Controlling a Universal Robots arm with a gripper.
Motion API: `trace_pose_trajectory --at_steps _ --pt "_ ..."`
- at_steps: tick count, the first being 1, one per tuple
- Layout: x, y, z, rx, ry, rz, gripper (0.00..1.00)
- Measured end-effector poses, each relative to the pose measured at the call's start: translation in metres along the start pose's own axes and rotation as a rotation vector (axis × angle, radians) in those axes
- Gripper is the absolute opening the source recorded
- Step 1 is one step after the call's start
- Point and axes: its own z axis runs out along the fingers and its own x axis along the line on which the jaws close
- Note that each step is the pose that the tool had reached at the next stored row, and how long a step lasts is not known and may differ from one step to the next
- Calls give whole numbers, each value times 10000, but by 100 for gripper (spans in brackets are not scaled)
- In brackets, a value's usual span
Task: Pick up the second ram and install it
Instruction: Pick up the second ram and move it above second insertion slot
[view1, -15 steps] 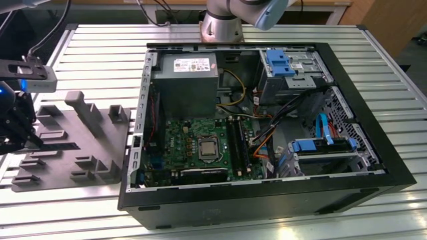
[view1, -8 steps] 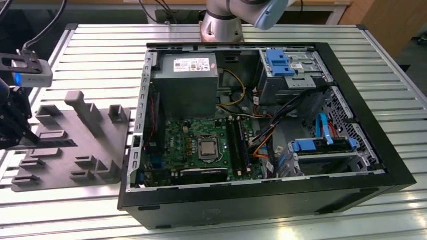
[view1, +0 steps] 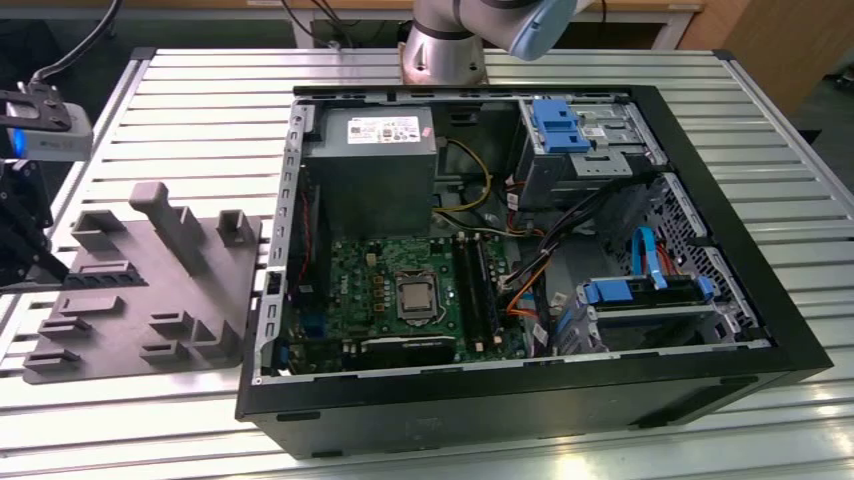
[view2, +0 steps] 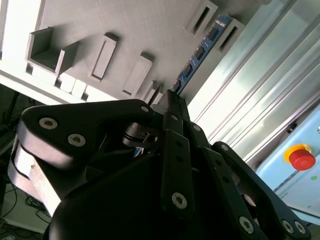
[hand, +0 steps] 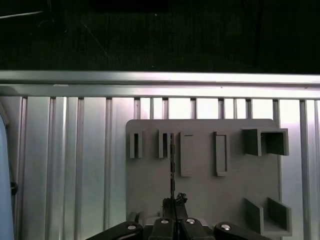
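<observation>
Grey moulded tray (view2: 125, 25) is seen beneath the pincer (view2: 171, 97), which is pinched shut on the second ram (view2: 202, 50) reaching ahead from its tips. If inserted askew, the stick could be jammed in its slot.

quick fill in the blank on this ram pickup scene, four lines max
1. The second ram is held over the grey ___.
2. The tray lies on the exterior view's ___ of the open computer case.
3. In the first wrist view, the thing nearest the gripper is the second ___.
4. In the second wrist view, the button on the yellow base is ___.

Missing words: tray; left; ram; red.
</observation>
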Motion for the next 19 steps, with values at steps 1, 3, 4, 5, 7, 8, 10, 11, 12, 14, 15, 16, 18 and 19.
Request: trace_pose_trajectory --at_steps 1,3,4,5,7,8,10,11,12,14,15,16,18,19 --pt "0 1 -10 2 0 0 11" --pt "-1 3 -30 4 0 0 11" --pt "-1 3 -39 5 -4 -1 11" --pt "-2 4 -49 5 -11 -1 11" --pt "-2 5 -68 5 -18 0 11" --pt "-3 5 -79 3 -21 0 11" --pt "-3 6 -101 4 -32 -2 11" --pt "-3 7 -113 6 -40 -2 11" --pt "-4 8 -126 7 -44 -2 11" --pt "-4 9 -153 9 -55 -3 11" --pt "-4 11 -170 12 -60 -3 11" --pt "-4 14 -187 16 -63 -4 11" --pt "-5 18 -217 26 -68 -5 11" --pt "-6 19 -232 29 -74 -5 11"
